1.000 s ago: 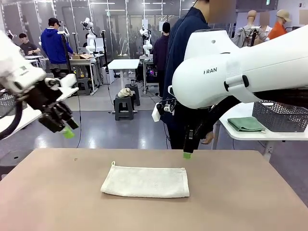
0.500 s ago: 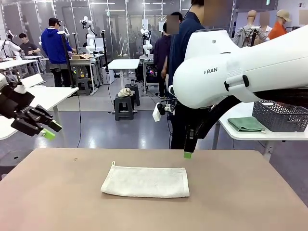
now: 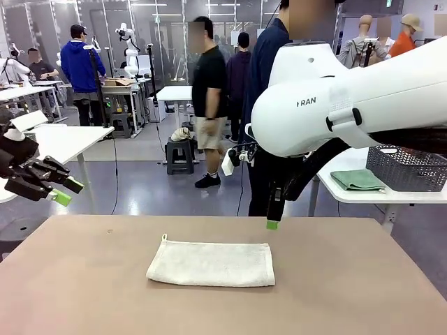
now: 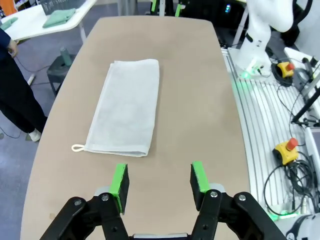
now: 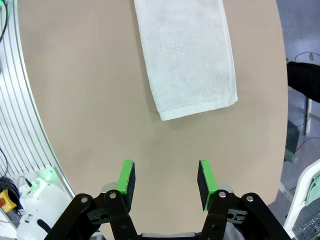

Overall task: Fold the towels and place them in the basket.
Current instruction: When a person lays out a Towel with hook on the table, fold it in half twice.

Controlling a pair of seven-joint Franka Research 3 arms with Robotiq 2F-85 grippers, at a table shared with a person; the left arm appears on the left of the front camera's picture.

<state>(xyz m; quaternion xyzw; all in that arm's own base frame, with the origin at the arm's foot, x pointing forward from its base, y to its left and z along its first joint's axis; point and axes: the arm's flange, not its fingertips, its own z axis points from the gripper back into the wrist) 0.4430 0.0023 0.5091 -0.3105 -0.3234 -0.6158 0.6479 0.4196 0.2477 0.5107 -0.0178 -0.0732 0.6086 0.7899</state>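
Cream towel (image 3: 209,264) lies flat mid-table (image 3: 349,279), folded into a long rectangle. Its corner loop (image 3: 164,238) sticks out at the far-left corner as seen from the robot side. Nothing is touching it. Left gripper (image 3: 63,192) is up in the air off the table's left edge, well apart from the towel. Its wrist cam looks down the table's length: green pads (image 4: 120,181) spread, nothing between them, jaws wide and empty. Right gripper (image 3: 272,223) hangs high over the table off the towel's right short end, pointing down and clear of the cloth. Its wrist cam shows the pads (image 5: 126,177) parted with bare tabletop between them and the towel's short end just ahead, so it is also holding nothing. Person in a dark navy top (image 3: 272,84) stands at the far side behind the right arm. On the side table to the right sit a grey mesh basket (image 3: 405,167) and, just beside it, a folded green cloth (image 3: 356,180). I can't tell whether that's the target basket.
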